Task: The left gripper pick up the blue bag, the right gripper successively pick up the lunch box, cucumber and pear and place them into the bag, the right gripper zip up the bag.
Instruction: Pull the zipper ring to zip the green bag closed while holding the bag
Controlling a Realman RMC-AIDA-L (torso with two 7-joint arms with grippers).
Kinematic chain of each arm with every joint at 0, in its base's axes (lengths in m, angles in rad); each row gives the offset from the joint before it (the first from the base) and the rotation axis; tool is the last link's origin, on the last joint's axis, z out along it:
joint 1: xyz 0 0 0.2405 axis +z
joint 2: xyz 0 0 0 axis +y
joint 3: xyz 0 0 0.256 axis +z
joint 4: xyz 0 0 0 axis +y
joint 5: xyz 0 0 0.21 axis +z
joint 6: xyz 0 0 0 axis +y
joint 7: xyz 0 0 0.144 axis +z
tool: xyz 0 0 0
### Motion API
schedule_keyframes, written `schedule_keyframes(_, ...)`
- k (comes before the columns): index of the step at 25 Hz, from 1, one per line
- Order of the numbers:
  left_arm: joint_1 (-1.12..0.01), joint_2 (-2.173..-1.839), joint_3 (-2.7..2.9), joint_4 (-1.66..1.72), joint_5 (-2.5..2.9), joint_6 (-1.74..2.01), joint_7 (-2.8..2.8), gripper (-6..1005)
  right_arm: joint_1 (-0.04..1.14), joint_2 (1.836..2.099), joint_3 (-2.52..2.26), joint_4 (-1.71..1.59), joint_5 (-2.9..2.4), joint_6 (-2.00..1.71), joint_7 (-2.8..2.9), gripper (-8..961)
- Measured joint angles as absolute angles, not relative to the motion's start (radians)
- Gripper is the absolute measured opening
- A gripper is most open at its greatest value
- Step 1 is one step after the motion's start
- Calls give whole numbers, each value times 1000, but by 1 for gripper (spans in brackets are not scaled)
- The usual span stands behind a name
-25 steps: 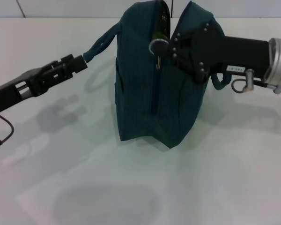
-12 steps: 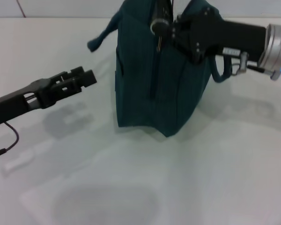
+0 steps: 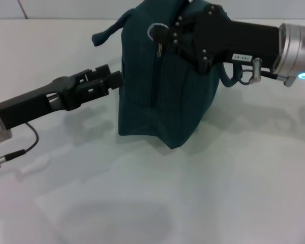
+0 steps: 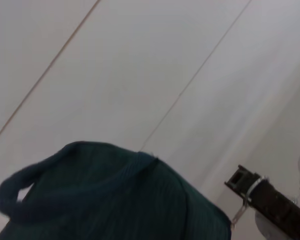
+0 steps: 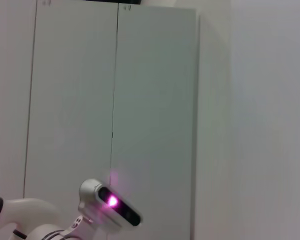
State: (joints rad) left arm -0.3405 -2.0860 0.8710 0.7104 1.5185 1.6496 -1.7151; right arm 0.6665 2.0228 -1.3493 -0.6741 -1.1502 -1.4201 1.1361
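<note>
Right gripper [image 3: 169, 36], black and mounted on a silver wrist, reaches in from the right edge of the tabletop and appears closed on the silver ring-pull zipper [image 3: 155, 31] at the top of the bag's near end, though the finger contact is partly hidden by the gripper body. Beneath it the large dark teal-blue fabric bag [image 3: 157, 96] stands upright near the far edge of the white tabletop [image 3: 203, 193], its zip seam running down the end facing the camera. One rolled handle [image 3: 109, 31] arches off the far left of the bag's top, ungripped; another loop hangs by the right wrist. Left gripper [image 3: 112, 80], black, extends from the left edge with its tips just against the bag's left wall; whether its fingers are parted cannot be told. No lunch box, cucumber or pear is in sight, presumably packed inside.

Judgement: zipping is the step in hand. A clean close calls for pulling the ring straight along the seam, not sideways, while the left gripper braces the wall so the bag neither tips nor slides.
</note>
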Motion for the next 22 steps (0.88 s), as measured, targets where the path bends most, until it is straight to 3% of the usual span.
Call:
schedule_keyframes(11,-428,-2088,873,617,1518,1605,-1585,862,647,2019,-1344,-661,-1148,-1425,1142,6)
schedule_keyframes(22,-455,-2088,874,605,1522,1586,-1581,754,640,2017,-1341,-659,-1147,-1427,1143,7)
